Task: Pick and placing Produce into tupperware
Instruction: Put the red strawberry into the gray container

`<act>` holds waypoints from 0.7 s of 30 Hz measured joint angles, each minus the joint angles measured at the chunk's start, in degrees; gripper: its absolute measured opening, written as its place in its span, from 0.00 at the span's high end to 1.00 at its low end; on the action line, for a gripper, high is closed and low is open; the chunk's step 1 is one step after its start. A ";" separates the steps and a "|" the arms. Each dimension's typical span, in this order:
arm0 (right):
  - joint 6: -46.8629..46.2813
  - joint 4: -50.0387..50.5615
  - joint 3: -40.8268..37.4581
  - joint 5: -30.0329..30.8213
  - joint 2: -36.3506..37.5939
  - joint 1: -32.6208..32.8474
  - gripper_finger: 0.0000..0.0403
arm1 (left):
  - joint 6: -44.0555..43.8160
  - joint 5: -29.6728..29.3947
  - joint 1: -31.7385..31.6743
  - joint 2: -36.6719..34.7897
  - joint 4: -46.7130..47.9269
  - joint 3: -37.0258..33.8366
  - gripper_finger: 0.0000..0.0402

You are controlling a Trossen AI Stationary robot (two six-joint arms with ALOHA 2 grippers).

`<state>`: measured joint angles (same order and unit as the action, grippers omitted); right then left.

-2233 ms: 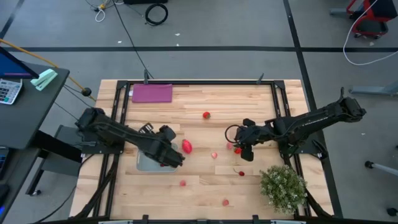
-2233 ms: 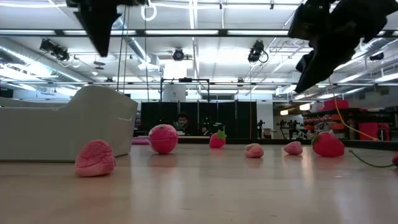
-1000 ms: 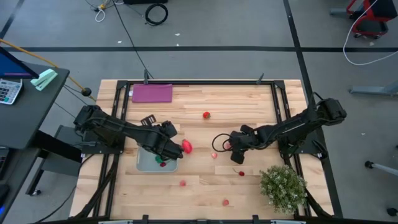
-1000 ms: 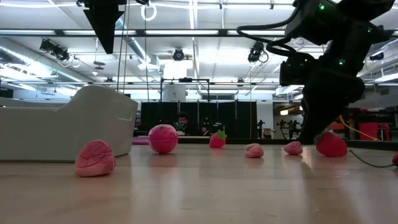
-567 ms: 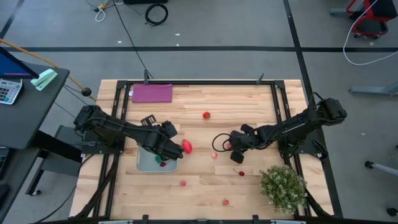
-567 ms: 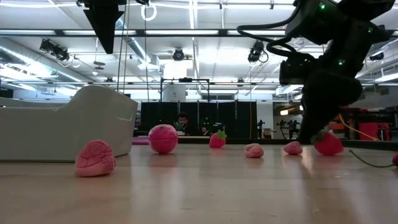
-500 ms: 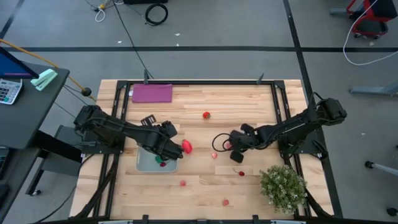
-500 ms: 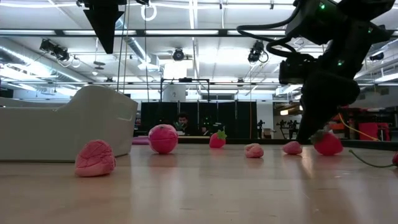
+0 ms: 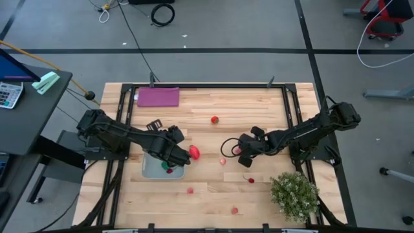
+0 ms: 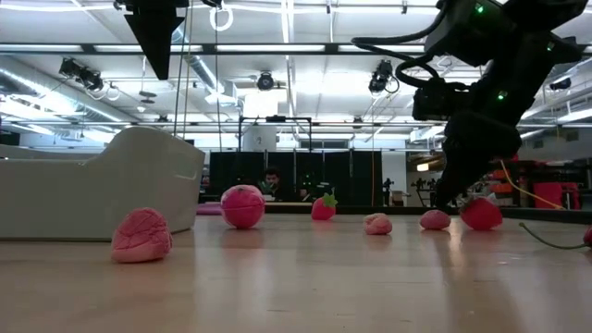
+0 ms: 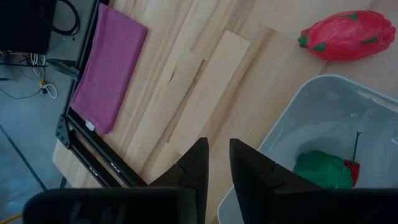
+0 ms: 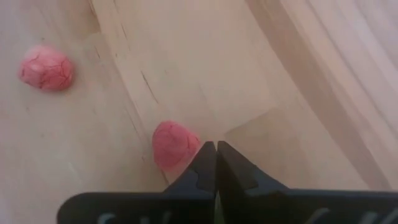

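- Right tool (image 12: 215, 149): low over the middle of the counter (image 9: 252, 110), right of centre; fingers pressed together with nothing between them; a pink piece (image 12: 173, 144) lies just beside the tips, so the closure appears to have missed it; a second pink piece (image 12: 46, 67) lies farther off.
- Left tool (image 11: 217, 149): hangs above the container (image 11: 323, 112); fingers stand a narrow gap apart and empty, which suggests a piece has just been released.
- Container contents: a green piece (image 11: 320, 169) with a small red one against it; the red dragon fruit (image 9: 193, 153) lies just outside the rim on the counter.
- Remaining produce: a strawberry (image 9: 215, 119) towards the far edge; others scattered along the near side.
- Surface: pale wood planks in a dark frame; a purple mat (image 9: 158, 97) at the far left corner; a bushy plant (image 9: 294, 194) at the near right.
- Room: grey floor with cables; strip-lit ceiling.
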<state>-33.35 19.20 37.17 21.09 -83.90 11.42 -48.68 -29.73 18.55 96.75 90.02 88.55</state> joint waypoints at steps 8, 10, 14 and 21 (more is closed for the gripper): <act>4.29 -10.30 3.00 1.47 0.18 0.10 0.99 | 0.00 0.00 0.00 0.02 0.00 0.00 0.85; 6.85 -14.90 4.84 2.10 0.44 0.53 0.99 | 0.19 0.00 0.00 0.02 0.00 0.00 0.84; 11.44 -32.40 7.64 2.48 -0.46 1.33 0.99 | -0.33 -0.11 0.00 0.00 -0.01 -0.02 0.86; 17.62 -49.00 14.87 -4.05 -8.73 2.03 1.00 | -1.21 -1.64 1.75 -4.42 -0.01 -0.04 0.94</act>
<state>-15.73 -29.79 52.03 17.04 -92.63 13.45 -49.90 -31.38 20.29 92.33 90.01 88.51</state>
